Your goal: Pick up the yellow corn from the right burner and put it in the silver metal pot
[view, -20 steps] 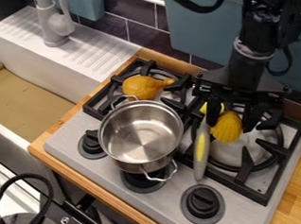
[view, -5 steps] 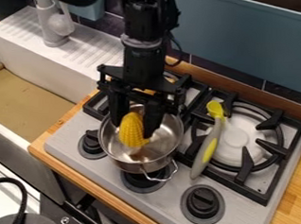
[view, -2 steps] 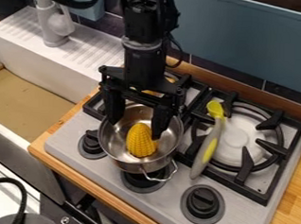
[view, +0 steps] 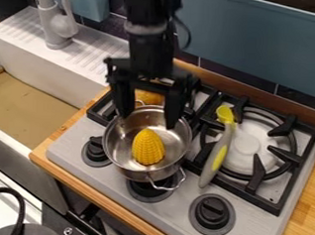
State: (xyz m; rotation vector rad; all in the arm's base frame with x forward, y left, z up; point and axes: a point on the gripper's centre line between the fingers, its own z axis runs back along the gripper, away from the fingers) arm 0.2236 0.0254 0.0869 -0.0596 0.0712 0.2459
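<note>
And here the pincer [view: 147, 122] is hanging over the far part of the metal pot [view: 178, 143], its two fingers spread wide, pinching nothing! The yellow corn cob [view: 148, 148] is sitting inside the pot, just on the camera's side of the pincer, its narrow end pointing toward the gap between the fingers. How deep those fingertips are reaching relative to the pot's rim, we can't tell.

Right behind the pot, a rounded orange-yellow thing [view: 148, 97] is peeking out, partly hidden by the pincer. Over to the camera's right of the pincer, a grey and yellow spoon [view: 217, 155] is lying on the stove [view: 175, 212], its bright yellow head pointing away from the camera, and just beyond it a pale round burner [view: 244, 145] is sitting within its black grate [view: 258, 174]. Three black knobs are lining the camera's side of the stove, nearer than the pincer, the middle one partly hiding under the pot.

Out to the camera's left of the pincer, the white sink [view: 62, 80] is opening up, with the grey tap [view: 57, 27] standing tall at its back. The wooden table [view: 308, 197] is bordering the stove.
</note>
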